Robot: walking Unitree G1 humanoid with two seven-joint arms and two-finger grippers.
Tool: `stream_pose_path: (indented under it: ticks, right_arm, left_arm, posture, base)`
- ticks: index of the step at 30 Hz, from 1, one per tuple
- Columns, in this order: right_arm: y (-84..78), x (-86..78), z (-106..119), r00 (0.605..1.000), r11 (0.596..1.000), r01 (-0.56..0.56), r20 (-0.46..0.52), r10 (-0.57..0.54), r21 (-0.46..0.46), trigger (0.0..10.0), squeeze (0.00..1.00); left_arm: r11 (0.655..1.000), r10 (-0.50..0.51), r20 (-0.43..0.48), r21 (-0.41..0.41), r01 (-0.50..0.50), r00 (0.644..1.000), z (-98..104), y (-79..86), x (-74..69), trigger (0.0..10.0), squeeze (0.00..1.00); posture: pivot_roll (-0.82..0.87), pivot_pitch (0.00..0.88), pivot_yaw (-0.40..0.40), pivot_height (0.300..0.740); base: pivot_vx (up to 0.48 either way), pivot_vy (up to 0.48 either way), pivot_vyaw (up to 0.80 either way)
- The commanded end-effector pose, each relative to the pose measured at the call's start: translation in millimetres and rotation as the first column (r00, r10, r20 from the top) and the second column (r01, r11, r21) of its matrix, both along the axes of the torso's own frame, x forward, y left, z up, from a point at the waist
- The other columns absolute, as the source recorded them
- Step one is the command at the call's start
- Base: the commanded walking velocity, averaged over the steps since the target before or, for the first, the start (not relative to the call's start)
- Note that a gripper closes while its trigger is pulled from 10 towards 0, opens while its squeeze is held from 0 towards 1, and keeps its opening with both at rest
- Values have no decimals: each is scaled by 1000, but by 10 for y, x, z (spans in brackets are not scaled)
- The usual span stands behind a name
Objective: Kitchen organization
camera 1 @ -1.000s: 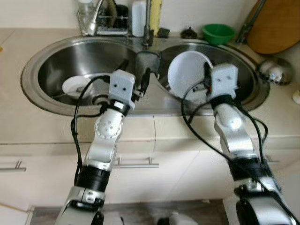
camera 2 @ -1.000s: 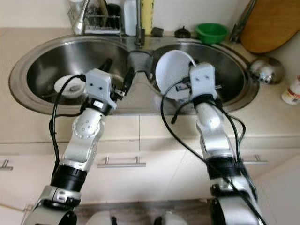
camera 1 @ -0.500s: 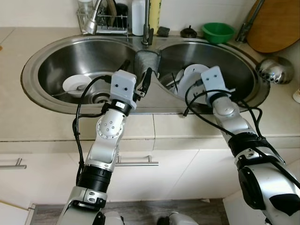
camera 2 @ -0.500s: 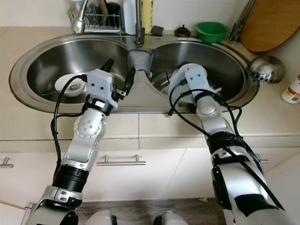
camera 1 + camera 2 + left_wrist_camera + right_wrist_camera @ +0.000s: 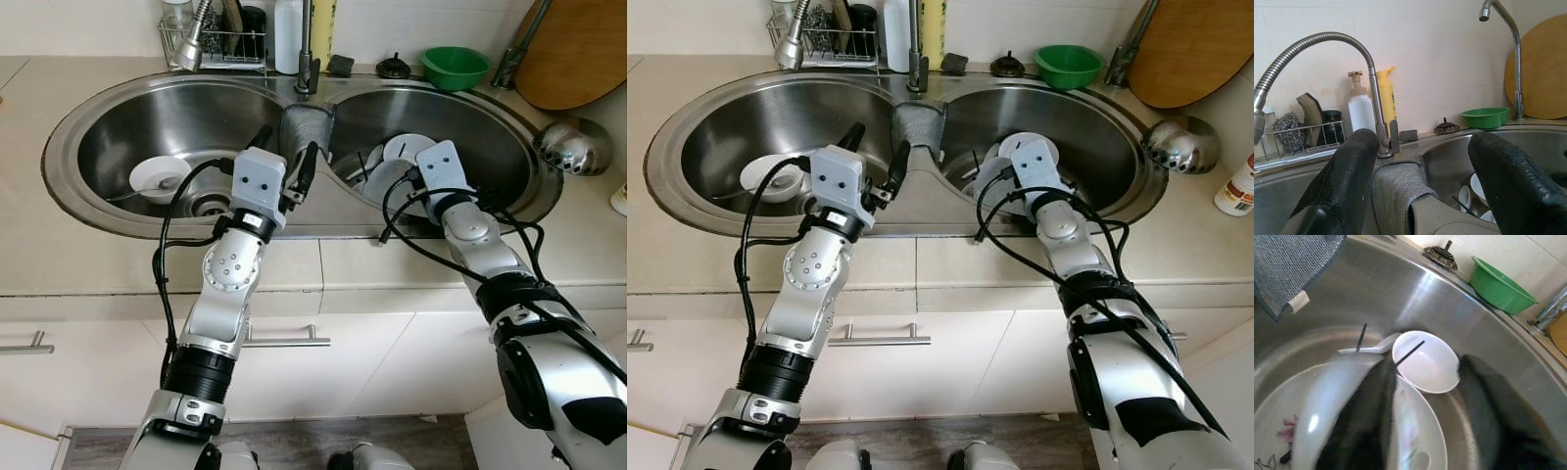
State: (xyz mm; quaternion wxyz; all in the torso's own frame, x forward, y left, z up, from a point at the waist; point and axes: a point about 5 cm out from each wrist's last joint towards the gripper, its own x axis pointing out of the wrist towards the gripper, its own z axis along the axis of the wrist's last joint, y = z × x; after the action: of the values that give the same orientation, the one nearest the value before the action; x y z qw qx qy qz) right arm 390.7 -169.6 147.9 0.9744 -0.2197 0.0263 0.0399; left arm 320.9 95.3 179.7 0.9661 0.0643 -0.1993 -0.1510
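The large round white plate point(image 5: 1352, 431) lies low in the right basin of the stainless double sink point(image 5: 59, 147), resting among other white dishes; a small white bowl point(image 5: 1425, 362) and a white spoon sit just beyond it. The right tool point(image 5: 1425, 411) is down over the plate, one black finger across its face, fingers apart and gripping nothing. In my judgement the plate is being released: the tool should lift straight up and clear without dragging the rim or knocking the bowl. The left tool point(image 5: 1420, 186) hovers over the sink's centre divider beside the grey cloth point(image 5: 1398, 193), fingers apart and empty.

One second ago the plate stood upright on edge against the right tool. Half a second ago it was already down in the basin. It now lies nearly flat. The left arm has not shifted.
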Motion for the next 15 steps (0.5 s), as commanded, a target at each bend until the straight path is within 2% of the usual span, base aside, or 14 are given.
stream_pose_path:
  ticks: [1, 3, 15]
  right_arm:
    - [-15, -14, -31, 1000, 999, 5, -7, -5, 45, 10000, 1000]
    - [-9, -15, -25, 1000, 998, 2, -4, -1, 60, 10000, 1000]
    - [94, -24, 258, 985, 969, -86, 165, 49, 230, 10000, 1000]
  left_arm:
    - [1000, -17, 8, 5, 17, 1000, 14, -58, -15, 10000, 0]
    - [1000, -16, 7, 6, 16, 1000, 14, -57, -14, 10000, 0]
    - [1000, -19, 9, 3, 19, 1000, 24, -44, -4, 10000, 0]
  posture:
    - [43, 0, -93, 740]
    - [43, 0, -93, 740]
    - [35, 0, -92, 740]
  base:
    - [0, 0, 0]
    - [0, 0, 0]
    - [0, 0, 0]
